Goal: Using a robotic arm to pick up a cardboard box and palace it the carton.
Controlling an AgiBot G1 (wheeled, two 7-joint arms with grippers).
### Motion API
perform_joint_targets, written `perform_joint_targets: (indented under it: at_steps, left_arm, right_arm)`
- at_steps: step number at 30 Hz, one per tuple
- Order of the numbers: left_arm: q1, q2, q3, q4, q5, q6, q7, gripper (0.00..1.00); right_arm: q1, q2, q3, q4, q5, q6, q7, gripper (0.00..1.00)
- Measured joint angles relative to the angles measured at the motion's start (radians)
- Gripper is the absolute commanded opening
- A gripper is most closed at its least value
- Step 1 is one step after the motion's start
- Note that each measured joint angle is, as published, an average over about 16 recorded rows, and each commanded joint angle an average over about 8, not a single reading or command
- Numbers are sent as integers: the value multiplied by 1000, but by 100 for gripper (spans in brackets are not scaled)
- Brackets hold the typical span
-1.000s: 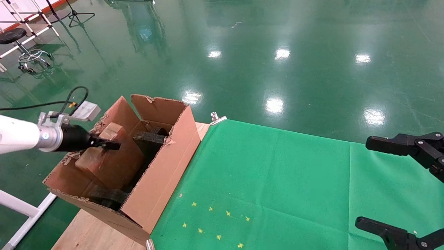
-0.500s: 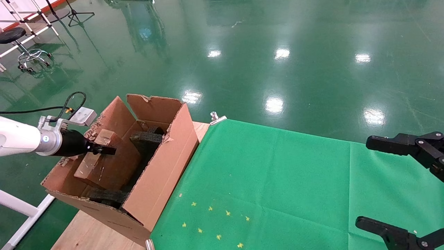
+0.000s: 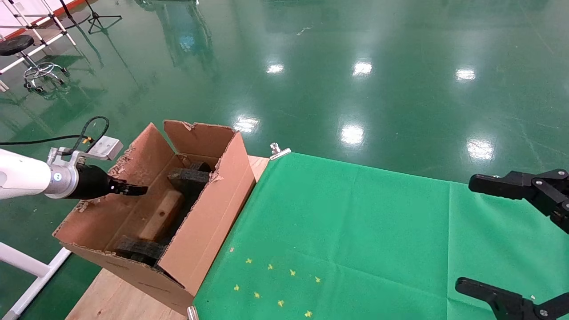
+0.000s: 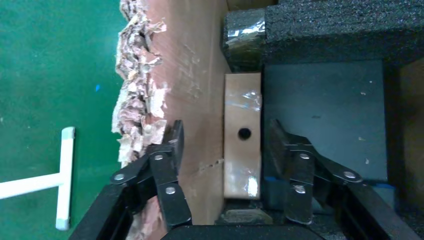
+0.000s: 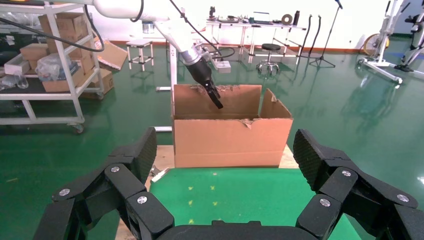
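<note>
The cardboard box (image 3: 162, 215) is slim and plain brown. It stands on edge inside the carton (image 3: 209, 226), between two black foam blocks (image 3: 189, 178). In the left wrist view its narrow side with the round hole (image 4: 242, 135) faces up. My left gripper (image 3: 138, 190) on the white robotic arm hovers over the carton's left wall. It is open and empty (image 4: 226, 135), its fingers well apart above the box. My right gripper (image 3: 482, 235) is open and parked at the far right over the green cloth.
The carton sits on the wooden table's left end (image 3: 115, 298), its torn flap edge (image 4: 135, 95) beside my left fingers. A green cloth (image 3: 355, 231) with yellow marks covers the table's right part. A metal clip (image 3: 278, 151) holds its far corner. A white frame (image 3: 26, 266) stands at lower left.
The cardboard box was tilted high in the carton in my left gripper. It has been let go and has dropped down between the foam blocks. My left gripper has opened.
</note>
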Motion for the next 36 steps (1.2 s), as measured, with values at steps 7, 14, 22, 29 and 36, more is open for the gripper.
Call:
perform_joint_targets:
  at_steps: [7,14,22,29,36]
  left_arm:
    - [-34,-32,-35,-37,-50,75,41,100]
    - [-84,-86,-86,-101,-123,190,107,100]
    - [-113,-124,-116,-154,-167,260,154,100]
    - [-91,-130,-128,-202,-198,274,163,100]
    - [-27,-131,-154,-297,-273,305,168,100]
  right_arm:
    - [0,0,0,0,0,0,0,100]
    - [0,0,0,0,0,0,0,100]
    - [0,0,0,0,0,0,0,100]
    - [0,0,0,-1,0,0,0,100]
    - [0,0,0,-1,0,0,0,100]
